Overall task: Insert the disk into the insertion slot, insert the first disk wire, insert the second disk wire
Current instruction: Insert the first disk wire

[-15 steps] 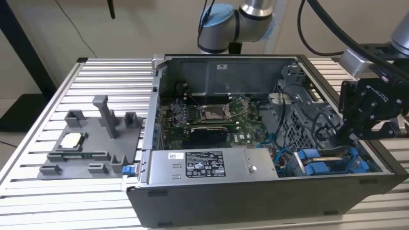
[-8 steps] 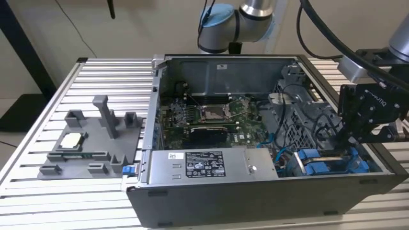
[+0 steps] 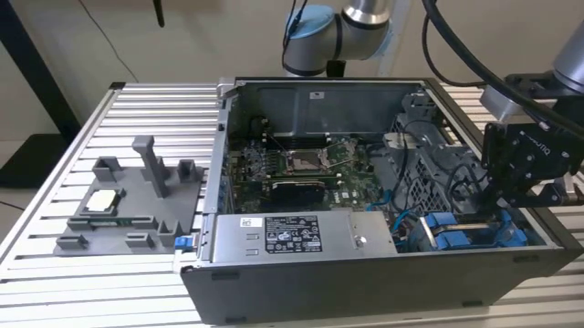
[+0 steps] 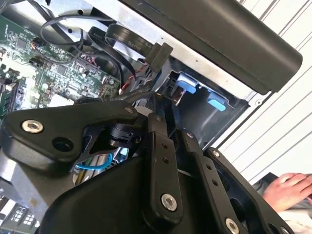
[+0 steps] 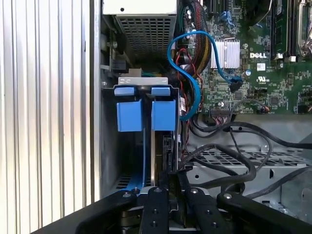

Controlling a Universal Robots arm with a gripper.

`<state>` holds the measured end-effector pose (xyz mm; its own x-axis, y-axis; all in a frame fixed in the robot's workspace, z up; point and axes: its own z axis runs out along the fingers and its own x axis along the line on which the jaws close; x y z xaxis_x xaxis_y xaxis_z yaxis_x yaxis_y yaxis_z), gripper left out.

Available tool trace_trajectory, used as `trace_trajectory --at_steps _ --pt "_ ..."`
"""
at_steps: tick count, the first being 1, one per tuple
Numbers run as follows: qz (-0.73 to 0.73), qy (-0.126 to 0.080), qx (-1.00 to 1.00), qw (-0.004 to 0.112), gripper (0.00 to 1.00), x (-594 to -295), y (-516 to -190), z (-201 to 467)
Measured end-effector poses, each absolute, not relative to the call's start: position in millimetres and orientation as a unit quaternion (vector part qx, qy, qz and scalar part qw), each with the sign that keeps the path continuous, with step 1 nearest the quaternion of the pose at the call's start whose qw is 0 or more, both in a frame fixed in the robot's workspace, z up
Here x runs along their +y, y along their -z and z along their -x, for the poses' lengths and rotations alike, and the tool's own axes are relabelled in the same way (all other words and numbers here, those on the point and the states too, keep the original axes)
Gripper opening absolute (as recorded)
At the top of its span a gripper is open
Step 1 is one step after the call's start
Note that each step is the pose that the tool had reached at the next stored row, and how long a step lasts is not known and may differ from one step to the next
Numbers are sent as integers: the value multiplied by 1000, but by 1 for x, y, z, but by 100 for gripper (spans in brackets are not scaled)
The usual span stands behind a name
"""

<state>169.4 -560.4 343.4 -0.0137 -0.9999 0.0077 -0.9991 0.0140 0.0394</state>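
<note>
The insertion slot (image 3: 474, 236) lies at the case's near corner on the exterior view's right, a dark bay with blue fittings (image 5: 129, 115). A thin dark slab that looks like the disk (image 5: 165, 146) stands on edge inside it, behind the fittings. My gripper (image 3: 522, 195) hangs right over this bay. In both wrist views its fingers (image 5: 155, 204) sit close together, and a black disk wire (image 5: 229, 168) runs in to the spot between them. The gripper (image 5: 170, 178) looks shut on that wire's end at the disk. The same wire (image 4: 107, 97) curves toward the fingertips (image 4: 158, 131).
The open computer case (image 3: 365, 287) lies on a slatted metal table (image 3: 155, 109). A silver power supply (image 3: 301, 236) and the motherboard (image 3: 301, 164) sit beside the bay. A blue cable (image 5: 190, 83) loops close by. A grey parts fixture (image 3: 128, 205) stands outside. A person's hand (image 4: 290, 187) rests near the case.
</note>
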Motion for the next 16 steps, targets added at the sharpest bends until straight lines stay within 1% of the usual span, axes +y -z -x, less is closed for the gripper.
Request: trace_trajectory --at_steps 9,14,15,16 --pt "-702 7 -712 12 19 -560 -337 -166" --pt "-702 7 -712 12 20 -560 -337 -166" --pt "-702 7 -712 12 27 -560 -341 -166" --pt "-702 7 -712 12 27 -560 -346 -166"
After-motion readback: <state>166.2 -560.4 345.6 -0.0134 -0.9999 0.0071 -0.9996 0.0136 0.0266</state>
